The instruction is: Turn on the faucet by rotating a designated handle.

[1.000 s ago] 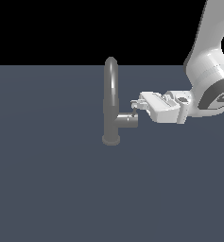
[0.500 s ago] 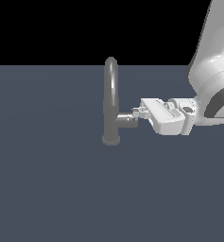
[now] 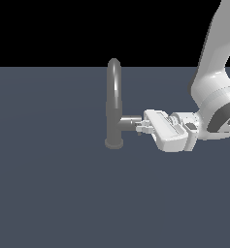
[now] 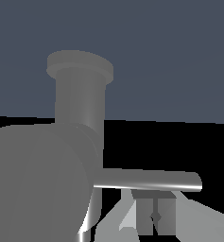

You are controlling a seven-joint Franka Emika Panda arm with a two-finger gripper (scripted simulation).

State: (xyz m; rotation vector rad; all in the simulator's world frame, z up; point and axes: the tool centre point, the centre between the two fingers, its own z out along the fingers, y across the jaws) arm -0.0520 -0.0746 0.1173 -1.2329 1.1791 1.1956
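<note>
The faucet (image 3: 114,97) is a slim grey tap with an arched spout and a stubby side cylinder (image 3: 128,121) pointing to the exterior view's right. My gripper (image 3: 140,127) sits at the end of that cylinder, fingers pressed together and shut on nothing. In the exterior view the fingers hide the handle. The wrist view shows the faucet (image 4: 78,106) close up. There the handle (image 4: 149,180), a thin grey rod, sticks out of the big cylinder and lies right against my fingertips (image 4: 153,215).
The faucet stands on a flat dark blue-grey floor (image 3: 48,184). My white arm (image 3: 218,92) comes in from the exterior view's upper right. Nothing else stands in view.
My gripper has dropped from beside the cylinder's upper edge to its lower edge, staying at the cylinder's end. The faucet body has not shifted.
</note>
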